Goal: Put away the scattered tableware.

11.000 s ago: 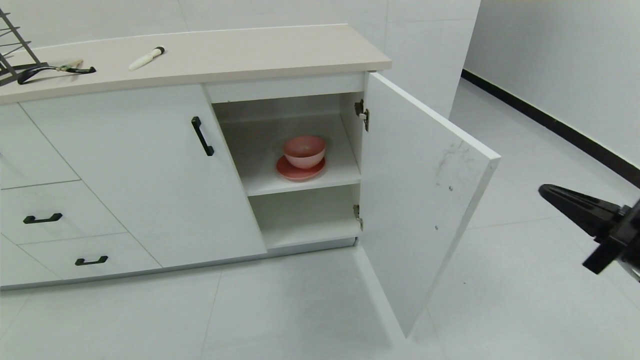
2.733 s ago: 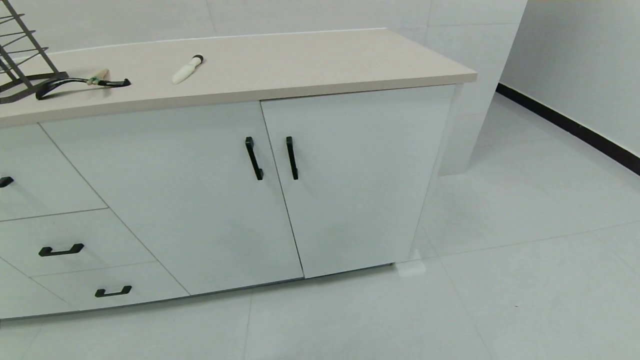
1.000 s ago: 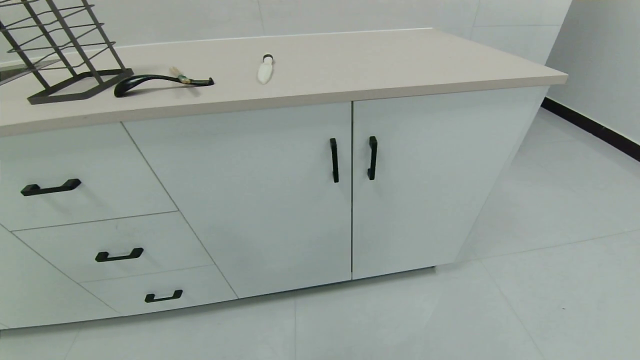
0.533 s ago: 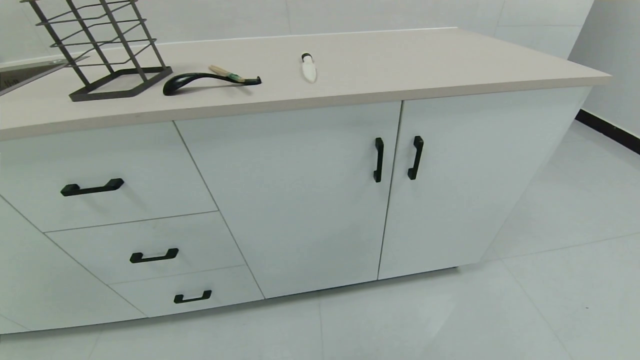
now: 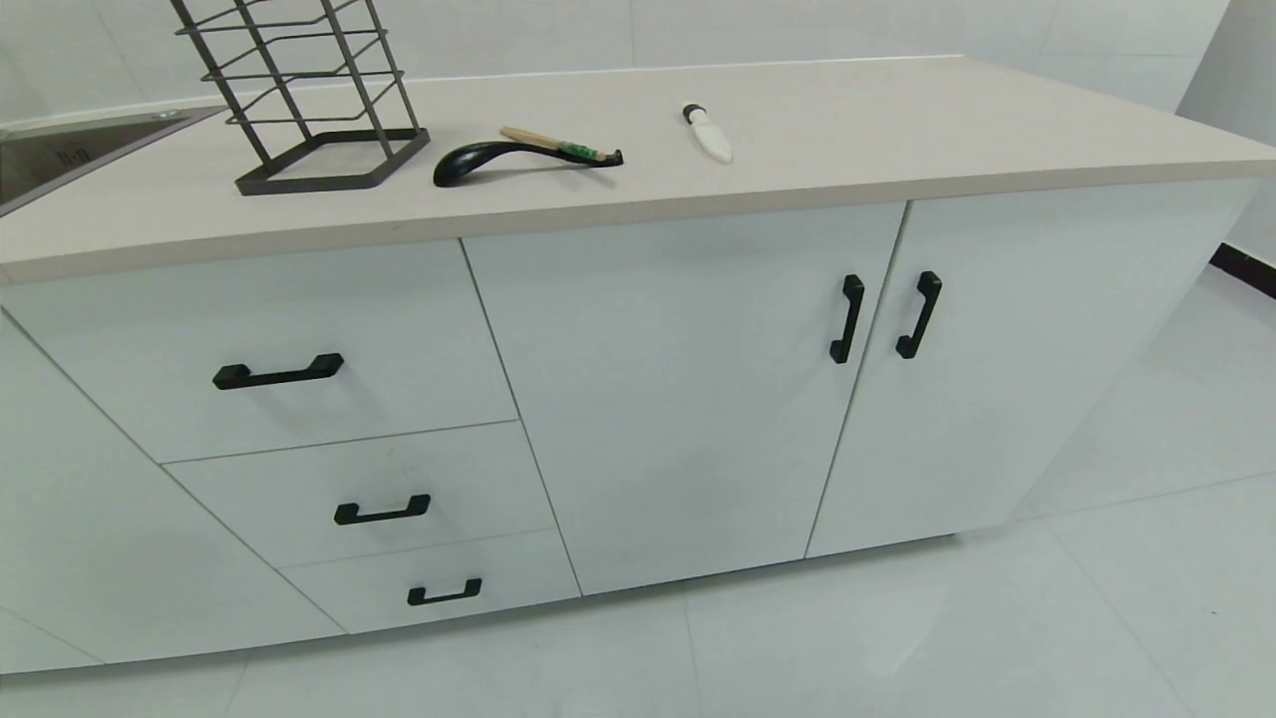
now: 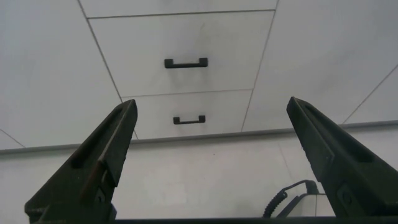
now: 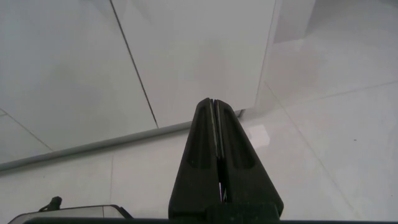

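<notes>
On the beige countertop [image 5: 857, 150] lie a black ladle [image 5: 478, 160], a pair of wooden chopsticks [image 5: 553, 145] resting across its handle, and a white knife with a black tip [image 5: 709, 134]. The two cabinet doors [image 5: 698, 389] are shut. My left gripper [image 6: 211, 118] is held above counter height, open and empty, facing the lower drawers [image 6: 186, 62]. My right gripper [image 7: 214, 112] is shut with nothing in it, above counter height before the cabinet.
A black wire rack [image 5: 309, 90] stands on the counter left of the ladle. A steel sink [image 5: 70, 150] sits at the far left. Three drawers with black handles [image 5: 279, 373] are under the counter. Grey tiled floor [image 5: 897, 638] lies open in front.
The head camera has swung leftward, so counter and cabinet shift right in view and the sink has come in. The cabinet door, open 11 s ago with a pink bowl and plate inside, is shut.
</notes>
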Motion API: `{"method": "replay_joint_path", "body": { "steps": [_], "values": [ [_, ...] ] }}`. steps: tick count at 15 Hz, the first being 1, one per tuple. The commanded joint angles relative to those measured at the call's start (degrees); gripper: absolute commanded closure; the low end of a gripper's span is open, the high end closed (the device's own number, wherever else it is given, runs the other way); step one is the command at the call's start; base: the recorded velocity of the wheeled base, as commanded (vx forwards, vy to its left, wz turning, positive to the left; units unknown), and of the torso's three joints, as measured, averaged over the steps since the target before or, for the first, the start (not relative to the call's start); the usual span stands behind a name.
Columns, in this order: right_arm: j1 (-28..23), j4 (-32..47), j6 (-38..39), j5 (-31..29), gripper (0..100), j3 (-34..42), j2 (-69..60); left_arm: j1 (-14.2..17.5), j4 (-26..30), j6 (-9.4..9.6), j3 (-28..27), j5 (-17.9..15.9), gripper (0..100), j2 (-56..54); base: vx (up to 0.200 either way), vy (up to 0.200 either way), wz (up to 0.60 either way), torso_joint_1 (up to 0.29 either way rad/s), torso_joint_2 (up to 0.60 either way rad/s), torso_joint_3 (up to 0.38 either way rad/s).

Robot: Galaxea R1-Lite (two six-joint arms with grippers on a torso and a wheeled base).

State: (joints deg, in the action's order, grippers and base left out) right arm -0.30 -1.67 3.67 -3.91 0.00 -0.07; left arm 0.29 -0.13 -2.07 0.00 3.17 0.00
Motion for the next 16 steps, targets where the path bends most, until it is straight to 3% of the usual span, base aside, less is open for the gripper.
{"method": "replay_joint_path", "body": {
  "steps": [1, 5, 8, 13, 16],
  "values": [
    [0.0, 0.0, 0.0, 0.0, 100, 0.0, 0.1, 0.1, 0.0, -0.12, 0.0, 0.0, 0, 0.0, 0.0, 0.0, 0.0, 0.0, 0.0, 0.0],
    [0.0, 0.0, -0.1, 0.1, 100, 0.0, 0.1, 0.1, 0.0, -0.3, 0.0, 0.0, 0, 0.0, 0.0, 0.0, 0.0, 0.0, 0.0, 0.0],
    [0.1, 1.9, -4.4, 5.5, 100, 0.0, 0.1, 0.1, 0.0, -0.3, 0.0, 0.1, 0, 0.0, 0.0, 0.0, 0.0, 0.0, 0.0, 0.0],
    [0.1, 1.9, -4.3, 1.6, 100, 0.0, 0.1, 0.1, 0.0, -0.3, 0.0, 0.1, 0, 0.0, 0.0, 0.0, 0.0, 0.0, 0.0, 0.0],
    [0.1, 1.9, -4.3, 1.2, 100, 0.0, 0.1, 0.1, 0.0, -0.39, 0.0, 0.1, 0, 0.0, 0.0, 0.0, 0.6, 0.002, 0.0, 0.001]
  ]
}}
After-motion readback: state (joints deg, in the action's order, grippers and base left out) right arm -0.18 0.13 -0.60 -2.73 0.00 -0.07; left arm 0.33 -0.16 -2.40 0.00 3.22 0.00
